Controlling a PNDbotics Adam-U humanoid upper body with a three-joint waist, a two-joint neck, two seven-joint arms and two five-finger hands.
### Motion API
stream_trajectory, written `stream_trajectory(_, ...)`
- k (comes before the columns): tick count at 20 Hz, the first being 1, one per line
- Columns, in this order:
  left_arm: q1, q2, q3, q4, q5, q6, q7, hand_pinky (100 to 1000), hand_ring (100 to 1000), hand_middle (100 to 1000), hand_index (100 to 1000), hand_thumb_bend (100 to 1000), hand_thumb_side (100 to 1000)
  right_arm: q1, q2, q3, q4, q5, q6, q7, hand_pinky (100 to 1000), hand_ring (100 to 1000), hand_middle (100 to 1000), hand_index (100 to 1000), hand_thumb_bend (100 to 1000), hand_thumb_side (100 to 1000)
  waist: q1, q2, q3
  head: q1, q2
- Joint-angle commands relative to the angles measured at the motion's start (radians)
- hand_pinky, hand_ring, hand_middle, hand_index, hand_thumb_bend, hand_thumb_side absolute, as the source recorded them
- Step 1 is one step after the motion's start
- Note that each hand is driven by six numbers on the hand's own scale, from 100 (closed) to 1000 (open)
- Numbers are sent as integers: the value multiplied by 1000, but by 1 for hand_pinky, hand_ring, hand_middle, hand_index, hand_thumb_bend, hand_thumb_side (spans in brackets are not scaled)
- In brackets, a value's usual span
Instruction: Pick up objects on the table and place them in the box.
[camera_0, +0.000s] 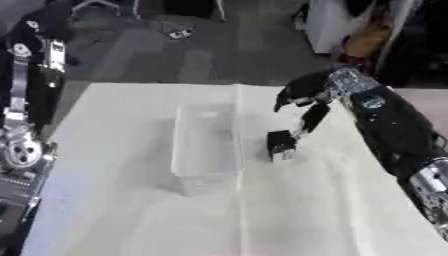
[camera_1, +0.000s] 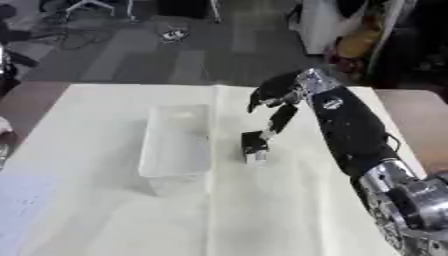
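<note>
A clear plastic box (camera_0: 206, 145) stands on the white table (camera_0: 332, 210), left of centre. Just right of its right wall is a small black object with a white lower end (camera_0: 280, 146), upright, on the table. My right hand (camera_0: 304, 95) comes in from the lower right. Its long fingers (camera_0: 309, 120) point left above the object, with only the thumb at its top right, not pinching it. My left arm (camera_0: 31, 95) rises along the left edge, off the table. Its hand (camera_0: 37, 29) is a dark shape at the top left.
The table's far edge runs just behind the box and my right hand. Beyond it lie a dark floor, cables and cluttered furniture. White tabletop stretches in front of the box and to its left.
</note>
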Motion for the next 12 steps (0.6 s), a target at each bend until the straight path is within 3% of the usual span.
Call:
stream_trajectory(1, -9, 25, 6, -11, 6, 1, -1, 492, 736, 836, 869, 157, 1000, -19, -22, 8, -10, -35, -56, 51, 1000, 806, 820, 895, 798, 1000, 2, -13, -1, 8, -11)
stream_trajectory(5, -10, 25, 5, -11, 5, 0, -2, 493, 736, 836, 869, 157, 1000, 15, -4, 23, -19, -31, 12, -38, 1000, 802, 815, 894, 797, 1000, 2, -12, 1, 8, -11)
stream_trajectory(12, -11, 25, 5, -11, 5, 0, -4, 493, 736, 836, 869, 157, 1000, 40, 1, 30, 29, 5, 31, -105, 1000, 797, 813, 899, 787, 1000, 1, -12, 1, 12, -10)
